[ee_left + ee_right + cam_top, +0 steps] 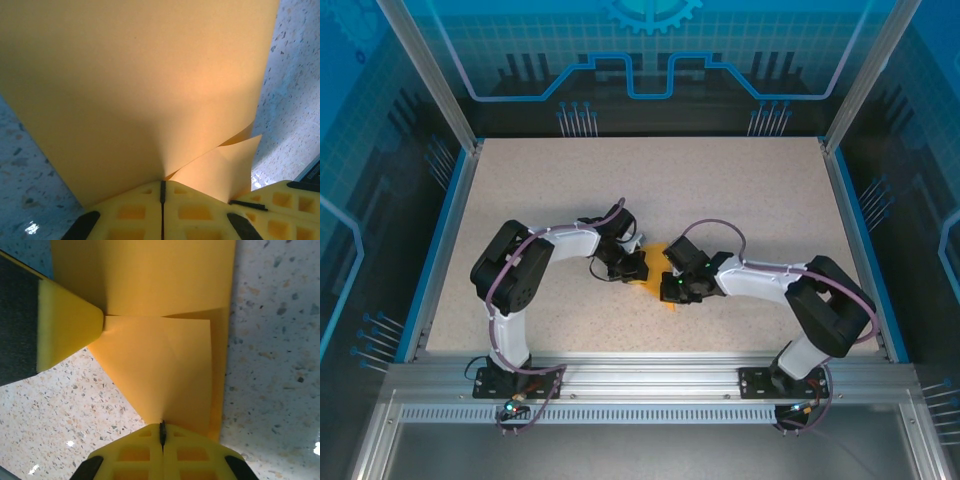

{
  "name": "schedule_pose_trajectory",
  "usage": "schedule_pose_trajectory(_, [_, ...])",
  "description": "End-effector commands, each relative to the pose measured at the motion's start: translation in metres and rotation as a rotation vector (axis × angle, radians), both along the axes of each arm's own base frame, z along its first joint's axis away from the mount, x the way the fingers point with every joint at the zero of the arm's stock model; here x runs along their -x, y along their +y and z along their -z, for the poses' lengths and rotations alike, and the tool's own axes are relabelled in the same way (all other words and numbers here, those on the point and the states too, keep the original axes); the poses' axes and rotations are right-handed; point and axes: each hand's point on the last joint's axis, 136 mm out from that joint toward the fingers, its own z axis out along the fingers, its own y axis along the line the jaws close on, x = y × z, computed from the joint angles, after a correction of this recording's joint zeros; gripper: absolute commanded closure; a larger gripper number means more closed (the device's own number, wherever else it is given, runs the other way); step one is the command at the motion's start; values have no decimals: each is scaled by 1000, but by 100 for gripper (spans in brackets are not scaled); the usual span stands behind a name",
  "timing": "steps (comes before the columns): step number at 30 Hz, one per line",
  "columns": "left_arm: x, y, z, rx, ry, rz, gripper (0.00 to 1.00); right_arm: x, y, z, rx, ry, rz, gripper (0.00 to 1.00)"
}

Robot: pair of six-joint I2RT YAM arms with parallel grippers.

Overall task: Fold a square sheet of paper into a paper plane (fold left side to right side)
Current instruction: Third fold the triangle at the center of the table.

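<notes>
Tension matters here: left gripper point(162, 186) and right gripper point(162, 426) each clamp fully closed on the thin bright orange paper sheet point(657, 283), held between them over the middle of the speckled table point(740, 190). Best to align edges squarely before pressing the crease.

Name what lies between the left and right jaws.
The square sheet of paper spans that stretch in the top view; each wrist view shows jaws shut on it.

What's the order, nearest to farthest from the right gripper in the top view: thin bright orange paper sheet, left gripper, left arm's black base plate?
From the right gripper:
1. Orange paper sheet: in its grip, centre.
2. Left gripper: just left, also gripping the sheet.
3. Left arm's black base plate: near-left edge.
</notes>
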Motion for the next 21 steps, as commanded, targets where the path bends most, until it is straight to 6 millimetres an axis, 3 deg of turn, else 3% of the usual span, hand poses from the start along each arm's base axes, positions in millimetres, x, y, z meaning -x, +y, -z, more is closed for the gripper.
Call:
schedule_pose_trajectory(1, [7,16,20,-122,16,3,92,8,-3,7,3,55,5,100])
schedule_pose_trajectory(7, [2,12,9,-110,-6,7,91,23,-23,23,90,123,41,100])
schedule_pose_trajectory(14, [-14,7,-39,-65,-133,2,83,28,-38,35,168,158,50,100])
schedule_pose_trajectory(18, [-11,8,-58,-23,-195,0,83,28,-41,37,185,157,49,100])
schedule_pose_trajectory(21, [0,6,-58,14,-191,20,87,28,-42,36,191,155,46,100])
